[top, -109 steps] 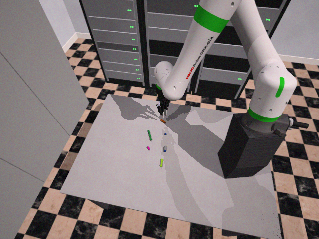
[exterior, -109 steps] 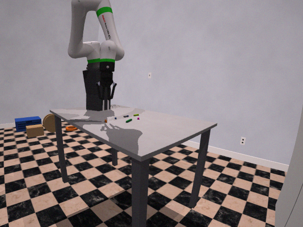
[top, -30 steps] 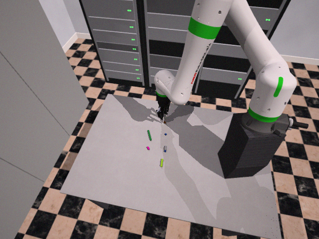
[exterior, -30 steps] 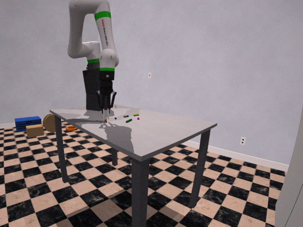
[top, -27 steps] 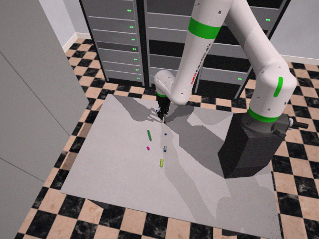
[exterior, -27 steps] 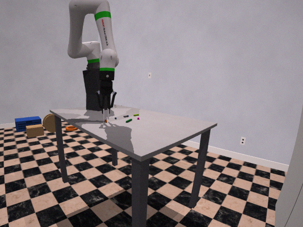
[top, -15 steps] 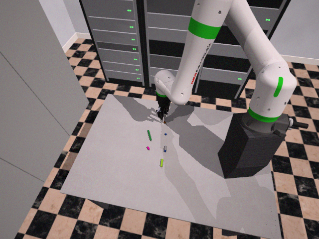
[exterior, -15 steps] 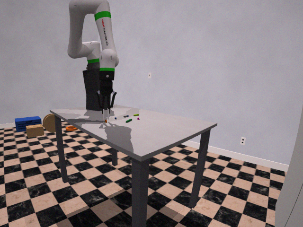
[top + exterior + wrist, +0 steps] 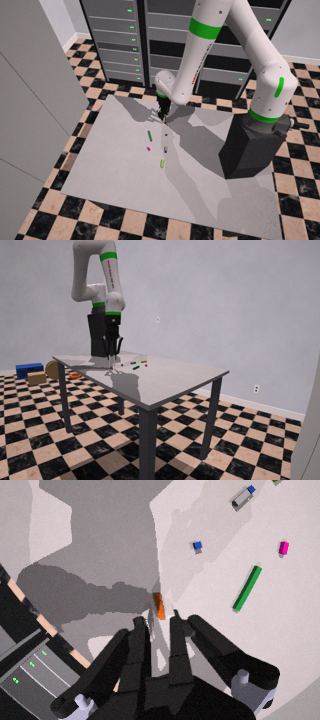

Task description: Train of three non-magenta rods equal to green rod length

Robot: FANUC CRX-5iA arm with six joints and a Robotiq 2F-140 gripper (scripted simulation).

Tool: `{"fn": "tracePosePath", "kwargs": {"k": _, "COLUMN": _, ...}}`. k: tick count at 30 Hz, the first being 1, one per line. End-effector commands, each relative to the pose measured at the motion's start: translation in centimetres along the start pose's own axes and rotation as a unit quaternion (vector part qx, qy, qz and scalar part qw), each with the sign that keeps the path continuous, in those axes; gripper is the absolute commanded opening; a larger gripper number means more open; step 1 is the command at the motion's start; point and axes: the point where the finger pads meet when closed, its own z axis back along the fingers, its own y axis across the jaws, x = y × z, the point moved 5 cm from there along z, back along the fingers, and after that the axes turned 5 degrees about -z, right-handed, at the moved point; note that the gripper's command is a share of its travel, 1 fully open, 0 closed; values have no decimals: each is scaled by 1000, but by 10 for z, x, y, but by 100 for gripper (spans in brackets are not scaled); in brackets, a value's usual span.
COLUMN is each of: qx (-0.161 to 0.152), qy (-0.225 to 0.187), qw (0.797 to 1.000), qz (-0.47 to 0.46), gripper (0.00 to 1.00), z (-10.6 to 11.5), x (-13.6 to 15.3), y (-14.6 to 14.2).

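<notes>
My gripper (image 9: 162,118) (image 9: 111,360) (image 9: 159,608) points straight down near the table's far edge, its fingers narrowly apart with an orange rod between them. The short orange rod (image 9: 165,123) (image 9: 111,367) (image 9: 159,606) lies flat on the table between the fingertips. The green rod (image 9: 149,135) (image 9: 135,367) (image 9: 247,588) lies nearer the middle. A blue cube (image 9: 166,134) (image 9: 198,546) lies alone. A grey rod (image 9: 165,148) (image 9: 240,498) lies with a second blue cube (image 9: 165,151) (image 9: 251,488) at its end. A lime rod (image 9: 162,163) (image 9: 143,361) lies further on in about the same line.
A magenta rod (image 9: 148,148) (image 9: 146,365) (image 9: 284,547) lies beside the green rod. The robot's dark base (image 9: 248,152) stands on the table's right side. The table's far edge (image 9: 134,98) is close behind the gripper.
</notes>
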Motion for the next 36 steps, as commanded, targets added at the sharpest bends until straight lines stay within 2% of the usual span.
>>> {"fn": "tracePosePath", "kwargs": {"k": 1, "qx": 0, "qy": 0, "qw": 1000, "qz": 0, "gripper": 15, "z": 0, "x": 0, "y": 0}}
{"fn": "tracePosePath", "kwargs": {"k": 18, "qx": 0, "qy": 0, "qw": 1000, "qz": 0, "gripper": 15, "z": -3, "x": 0, "y": 0}}
{"fn": "tracePosePath", "kwargs": {"k": 36, "qx": 0, "qy": 0, "qw": 1000, "qz": 0, "gripper": 15, "z": -16, "x": 0, "y": 0}}
